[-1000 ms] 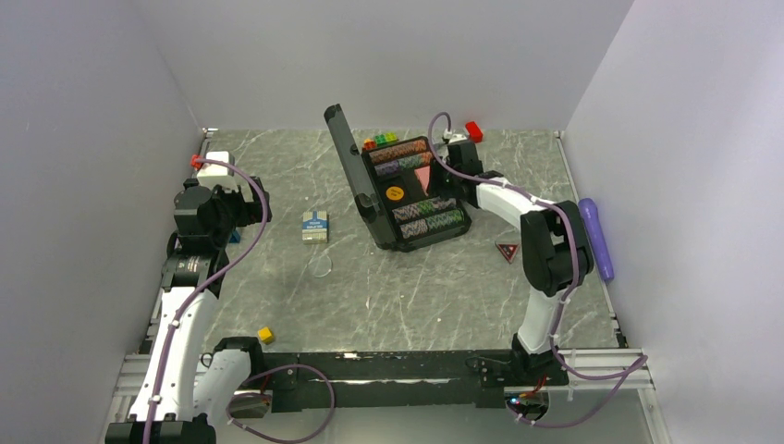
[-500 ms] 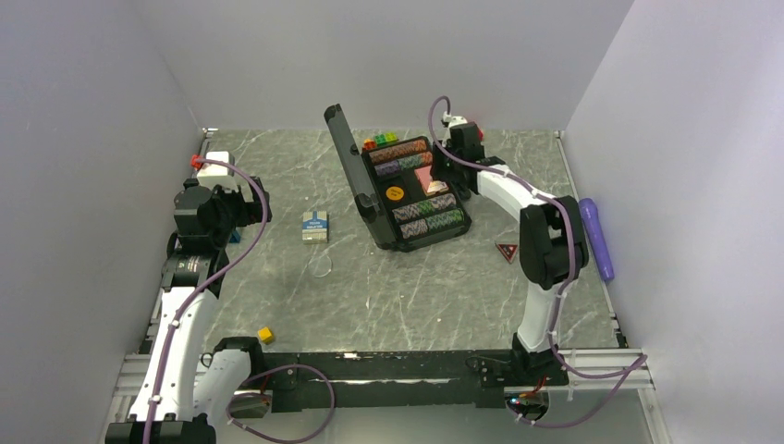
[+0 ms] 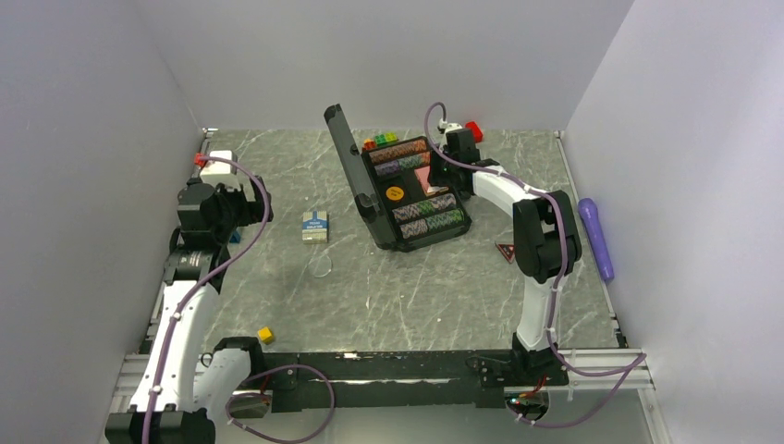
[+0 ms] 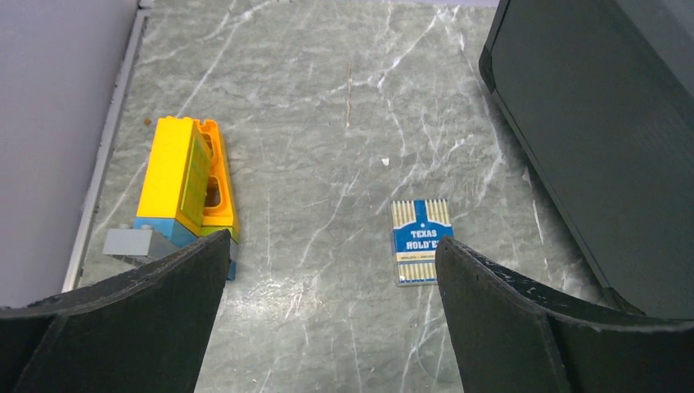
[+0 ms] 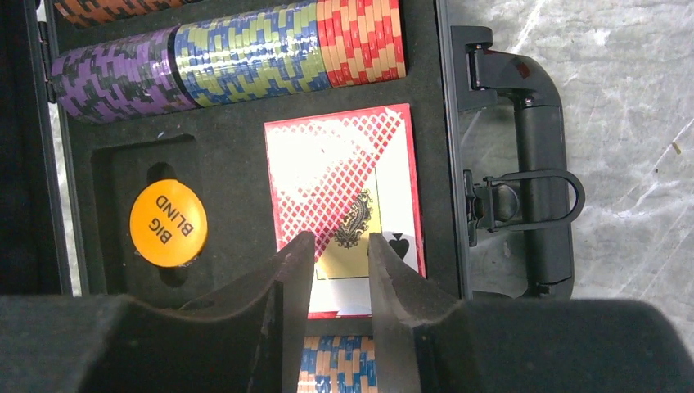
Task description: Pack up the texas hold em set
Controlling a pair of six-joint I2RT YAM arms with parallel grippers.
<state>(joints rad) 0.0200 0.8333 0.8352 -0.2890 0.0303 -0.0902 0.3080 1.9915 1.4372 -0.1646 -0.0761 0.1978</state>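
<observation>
One blue-white deck (image 4: 421, 252) out on the table (image 4: 327, 123), ahead of wide-open, empty left fingers (image 4: 114, 319), long axis running away; nearer the left arm; right fingers (image 5: 282, 286) narrowly parted, holding nothing, above pink deck (image 5: 344, 188) in briefcase (image 5: 237, 147).

The grey marbled table (image 3: 416, 296) carries an open black hard plastic briefcase (image 3: 344, 153) at its far middle. A blue-white card deck box (image 3: 315, 226) lies left of it, well apart. A red triangular marker (image 3: 507, 251) lies near the case's right, a purple cylinder (image 3: 596, 238) at the right edge, and a small yellow cube (image 3: 265, 335) near the front left.
</observation>
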